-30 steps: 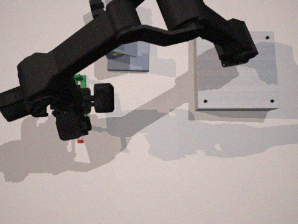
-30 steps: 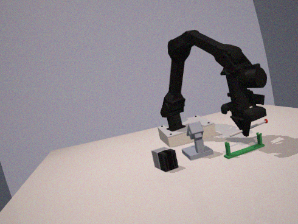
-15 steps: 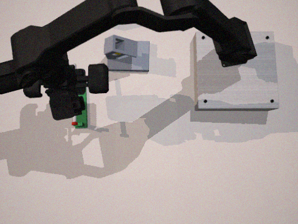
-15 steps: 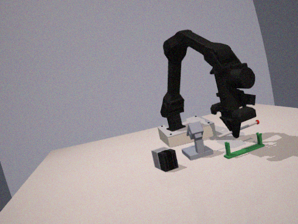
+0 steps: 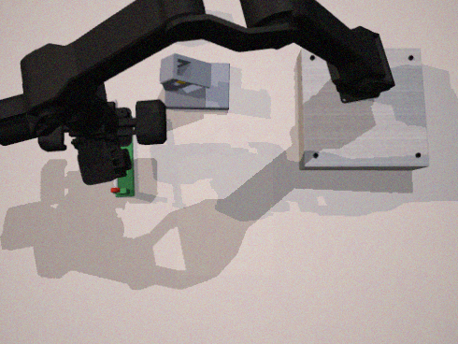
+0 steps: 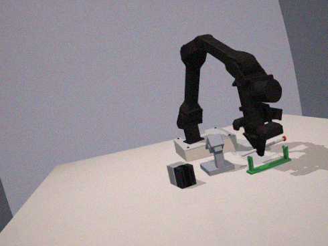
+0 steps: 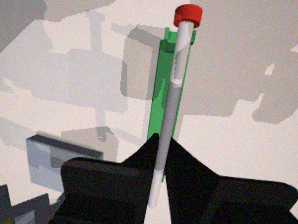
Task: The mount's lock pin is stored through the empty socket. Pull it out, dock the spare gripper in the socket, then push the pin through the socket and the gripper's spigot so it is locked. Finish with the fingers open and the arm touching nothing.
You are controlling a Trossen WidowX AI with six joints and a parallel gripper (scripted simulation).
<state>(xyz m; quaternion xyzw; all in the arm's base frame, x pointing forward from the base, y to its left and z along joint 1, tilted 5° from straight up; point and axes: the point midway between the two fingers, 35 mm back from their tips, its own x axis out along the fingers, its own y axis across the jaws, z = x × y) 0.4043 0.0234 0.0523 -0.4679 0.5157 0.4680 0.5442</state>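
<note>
The lock pin, a thin grey rod (image 6: 274, 143) (image 7: 175, 90) with a red head (image 5: 115, 190) (image 6: 284, 138) (image 7: 188, 16), is held across my fingertips. My gripper (image 6: 261, 152) (image 7: 160, 138) is shut on its shaft, above the green rack (image 5: 130, 179) (image 6: 269, 166) (image 7: 158, 105), and the pin runs roughly along the rack. The grey mount (image 5: 220, 89) (image 6: 219, 160) (image 7: 45, 162) stands beside the rack; its raised socket (image 5: 184, 70) (image 6: 215, 142) has no pin through it. The spare gripper, a grey and black block (image 6: 182, 175), stands beyond the mount. The fingertips are hidden in the top view.
The arm's base plate (image 5: 346, 150) (image 6: 187, 154) lies to the right in the top view and behind the mount in the exterior view. The green rack has upright forked posts at both ends. The arm's links pass over the area between the base plate and the rack.
</note>
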